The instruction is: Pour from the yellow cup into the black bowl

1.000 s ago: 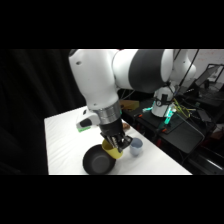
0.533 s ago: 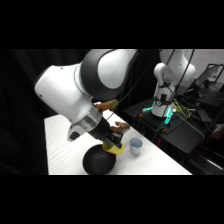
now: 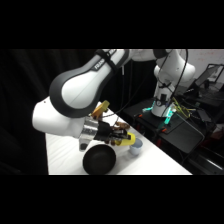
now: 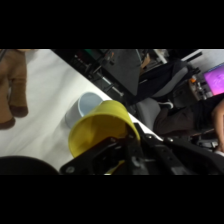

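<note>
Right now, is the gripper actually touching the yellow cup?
Touching. The wrist view shows the gripper with its black linkage pressed against the tilted yellow cup, no gap between them.

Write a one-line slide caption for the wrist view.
Small yellow plastic cup held tipped in the gripper, a pale blue-white cup standing behind it on the white table.
</note>
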Robot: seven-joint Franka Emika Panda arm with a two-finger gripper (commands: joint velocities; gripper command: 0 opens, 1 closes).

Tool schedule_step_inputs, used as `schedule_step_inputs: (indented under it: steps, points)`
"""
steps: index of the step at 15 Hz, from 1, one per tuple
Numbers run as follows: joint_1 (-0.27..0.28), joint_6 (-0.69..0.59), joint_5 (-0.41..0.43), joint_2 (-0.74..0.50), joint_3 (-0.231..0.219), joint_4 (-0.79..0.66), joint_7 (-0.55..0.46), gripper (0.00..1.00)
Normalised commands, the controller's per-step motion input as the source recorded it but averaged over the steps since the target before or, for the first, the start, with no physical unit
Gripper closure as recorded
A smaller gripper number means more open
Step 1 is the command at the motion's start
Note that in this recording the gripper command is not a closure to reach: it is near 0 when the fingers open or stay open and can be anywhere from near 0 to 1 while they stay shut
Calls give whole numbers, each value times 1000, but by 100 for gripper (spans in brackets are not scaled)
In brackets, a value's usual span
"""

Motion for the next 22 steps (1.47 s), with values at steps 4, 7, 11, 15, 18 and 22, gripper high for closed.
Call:
schedule_step_inputs:
  steps: [4,7,11,15,18,22]
  points:
    - [-66,-642,233,441,94,736,262,14]
    - [-11,-307,161,253,61,584,294,14]
    - [63,142,-89,-21,-69,312,208,14]
    - [98,451,-283,-359,-168,-221,11,14]
    - [47,678,-239,-600,-170,-684,-13,14]
    - [-54,871,-89,-729,-123,-981,74,14]
